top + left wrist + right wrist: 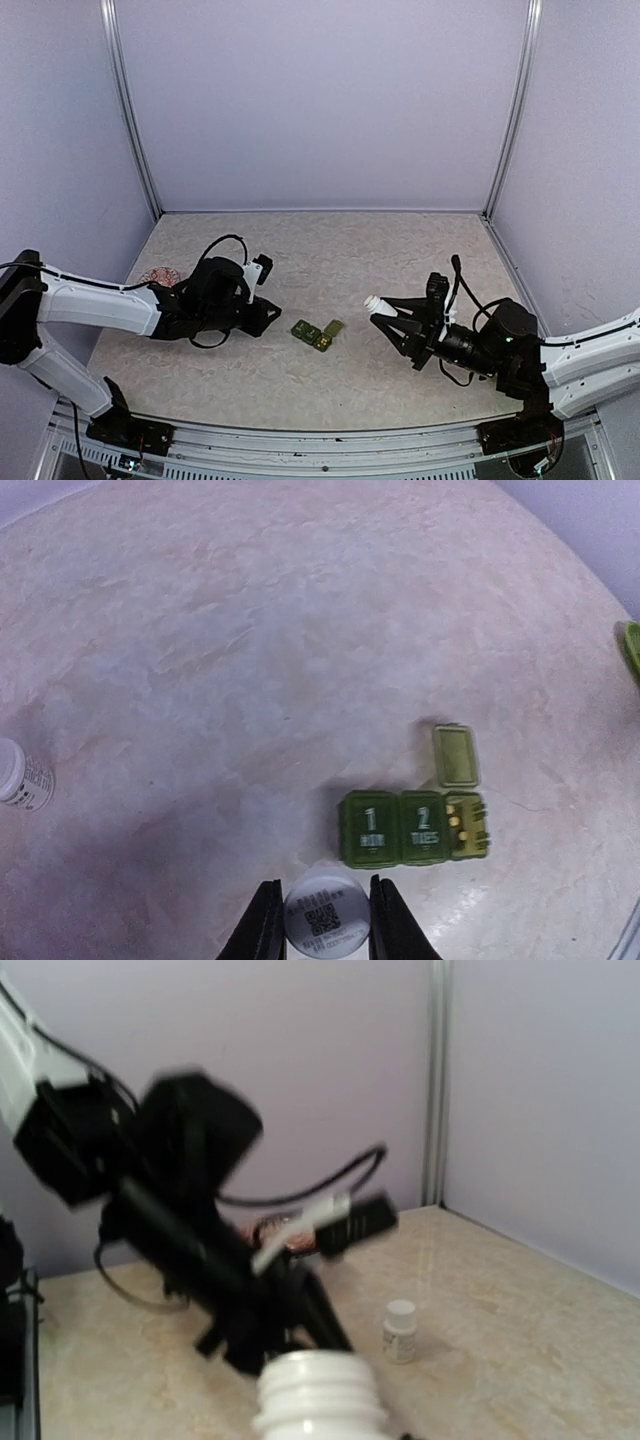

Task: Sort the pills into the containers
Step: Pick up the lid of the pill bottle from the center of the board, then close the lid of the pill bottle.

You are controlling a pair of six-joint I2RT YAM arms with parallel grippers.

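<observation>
Beige marbled tabletop [400,250], lilac walls on three sides. Far left sits a reddish dish [160,275], contents unreadable. Your left gripper [323,885] is clamped tight on a white round piece [323,920] with a code label; the bottle's cap. It sits just left of the green pill organizer [412,827] at centre: compartments 1 and 2 closed, third lid up, yellow pills [455,825] inside. A small spare bottle [400,1330] stands upright. Your right gripper [388,318] is closed around a white bottle [320,1395], threaded neck bare. Step looks like closing the bottle. Next, you'd line the cap over the bare neck and put it back on.
</observation>
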